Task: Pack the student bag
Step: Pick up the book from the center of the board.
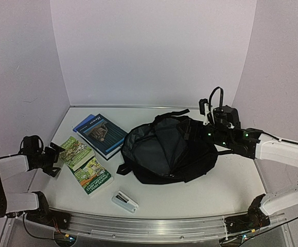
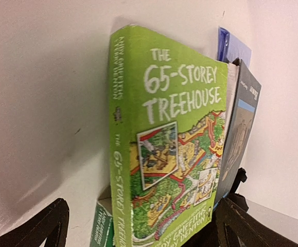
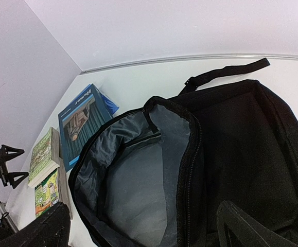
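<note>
Currently, item one: backpack (image 1: 169, 152) mid-table, mouth unzipped, lining bare. Left gripper (image 1: 57, 158), jaws apart, faces the green book (image 1: 76, 152); right gripper (image 3: 141, 216), jaws apart, hovers above the backpack. Hazards we foresee: book pushed away instead of pinched; soft mouth sagging shut.

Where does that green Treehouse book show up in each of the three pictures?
Top view: the Treehouse book lies flat, left of centre.
Left wrist: the book fills the middle, seen close, cover and spine showing.
Right wrist: the book is small, at the far left edge.
Shared landmark: the blue book right next to it in all three views.
</note>
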{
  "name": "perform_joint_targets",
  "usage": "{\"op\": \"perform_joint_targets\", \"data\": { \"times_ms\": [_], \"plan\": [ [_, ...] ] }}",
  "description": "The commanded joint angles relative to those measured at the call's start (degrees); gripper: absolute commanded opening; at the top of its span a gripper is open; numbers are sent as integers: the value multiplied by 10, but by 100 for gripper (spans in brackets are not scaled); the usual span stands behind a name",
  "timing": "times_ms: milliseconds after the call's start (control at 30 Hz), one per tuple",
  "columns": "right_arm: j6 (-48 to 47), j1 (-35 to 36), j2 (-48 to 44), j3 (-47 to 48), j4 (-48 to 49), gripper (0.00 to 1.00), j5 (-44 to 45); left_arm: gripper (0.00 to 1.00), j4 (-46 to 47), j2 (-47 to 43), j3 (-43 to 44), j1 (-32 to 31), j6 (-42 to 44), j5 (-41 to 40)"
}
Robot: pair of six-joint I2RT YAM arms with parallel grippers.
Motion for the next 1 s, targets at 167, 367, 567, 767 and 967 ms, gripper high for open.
{"op": "perform_joint_targets", "data": {
  "times_ms": [167, 367, 567, 767, 967],
  "plan": [
    [5, 2, 1, -10, 23, 93, 0, 92, 210, 77, -46, 11, -19, 78],
    [12, 3, -4, -12, 23, 88, -5, 76, 325, 165, -52, 16, -14, 99],
    [16, 3, -11, -14, 20, 86, -4, 48, 464, 257, -62, 18, -35, 131],
    [21, 3, -13, -13, 16, 86, -3, 11, 499, 266, -64, 18, -17, 132],
    [26, 4, -21, 2, 7, 86, -3, 0, 431, 149, -45, 18, 6, 135]
  ]
}}
